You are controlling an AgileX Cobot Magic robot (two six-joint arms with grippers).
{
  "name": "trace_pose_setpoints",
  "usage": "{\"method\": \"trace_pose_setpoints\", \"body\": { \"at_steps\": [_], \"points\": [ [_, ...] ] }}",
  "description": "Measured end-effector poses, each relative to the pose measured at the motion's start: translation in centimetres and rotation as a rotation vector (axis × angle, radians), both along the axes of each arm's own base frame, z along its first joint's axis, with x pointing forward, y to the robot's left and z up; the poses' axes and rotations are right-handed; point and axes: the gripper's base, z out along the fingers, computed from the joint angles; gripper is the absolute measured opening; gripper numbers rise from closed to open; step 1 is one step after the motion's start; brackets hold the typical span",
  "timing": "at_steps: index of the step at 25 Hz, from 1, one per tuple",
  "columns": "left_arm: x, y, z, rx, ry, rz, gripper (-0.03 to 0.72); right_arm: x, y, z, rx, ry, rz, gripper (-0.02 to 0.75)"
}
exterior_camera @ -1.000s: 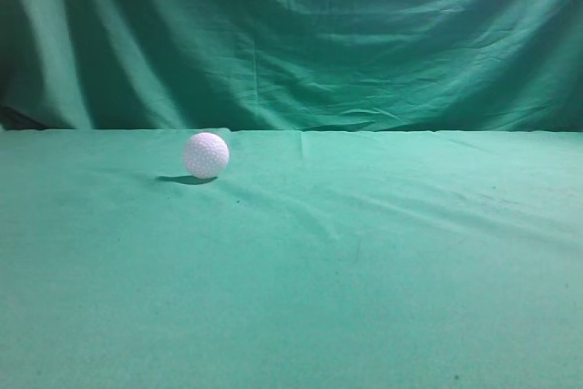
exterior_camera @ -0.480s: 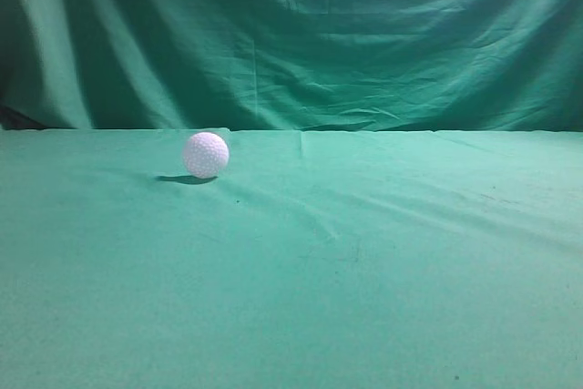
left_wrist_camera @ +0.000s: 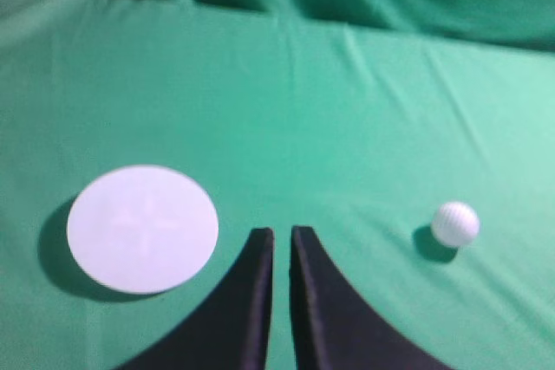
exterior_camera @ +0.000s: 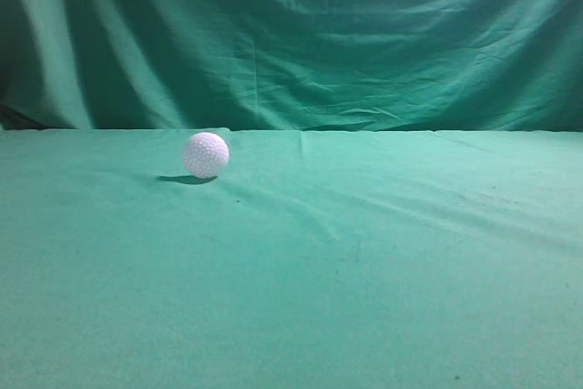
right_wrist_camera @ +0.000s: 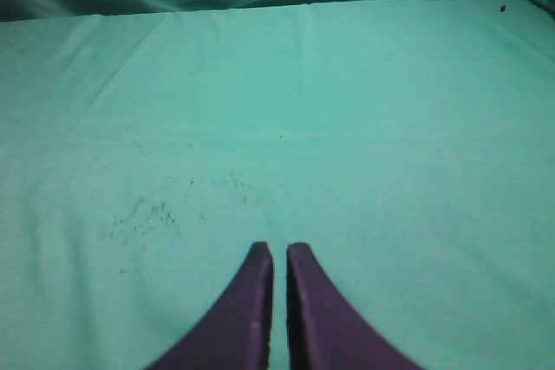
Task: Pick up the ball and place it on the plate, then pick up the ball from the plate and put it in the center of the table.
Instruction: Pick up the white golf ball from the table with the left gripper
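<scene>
From where I'm sitting, both hands are clenched with nothing in them. The left hand (left_wrist_camera: 282,236) shows its two dark fingers pressed nearly together at the near edge of its wrist view, just a thin slit between them. Same story for the right hand (right_wrist_camera: 279,253), hanging over bare green cloth with a patch of small dark specks (right_wrist_camera: 147,214) a bit further out to the left.

Off the left hand's tips, the white plate (left_wrist_camera: 142,228) lies flat on the tabletop (left_wrist_camera: 347,110) to the left, and the ball (left_wrist_camera: 455,223) sits to the right, a touch further out. They're well apart, and nothing lies between them or between either one and the hand.

In the exterior view the ball (exterior_camera: 206,154) is left of center, toward the far edge of the tabletop, with the draped green backdrop (exterior_camera: 319,34) behind it. Neither arm shows up there.
</scene>
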Motion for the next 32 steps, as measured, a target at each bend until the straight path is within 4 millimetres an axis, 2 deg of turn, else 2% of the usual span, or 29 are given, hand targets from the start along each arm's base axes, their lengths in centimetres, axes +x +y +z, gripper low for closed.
{"method": "trace_pose_setpoints", "body": {
  "at_steps": [6,9,13,19,26,31,32],
  "points": [
    [3.2,-0.6,-2.4,-0.012,0.188,-0.005,0.071,0.0,0.0,0.0,0.000,0.000,0.000,0.048],
    [4.7,-1.3,-1.8,0.089,0.233,-0.100,0.071,0.0,0.0,0.0,0.000,0.000,0.000,0.048],
    [7.0,-3.7,-0.7,0.226,0.294,-0.303,0.071,0.0,0.0,0.0,0.000,0.000,0.000,0.048],
    [11.2,-8.9,-0.2,0.302,0.341,-0.500,0.071,0.0,0.0,0.0,0.000,0.000,0.000,0.048],
    [17.0,-12.3,-2.0,0.330,0.492,-0.559,0.071,0.0,0.0,0.0,0.000,0.000,0.000,0.048],
    [20.7,-14.5,-3.5,0.271,0.594,-0.582,0.071,0.0,0.0,0.0,0.000,0.000,0.000,0.048],
    [21.4,-15.0,-3.9,0.263,0.614,-0.596,0.135,0.0,0.0,0.0,0.000,0.000,0.000,0.048]
  ]
}}
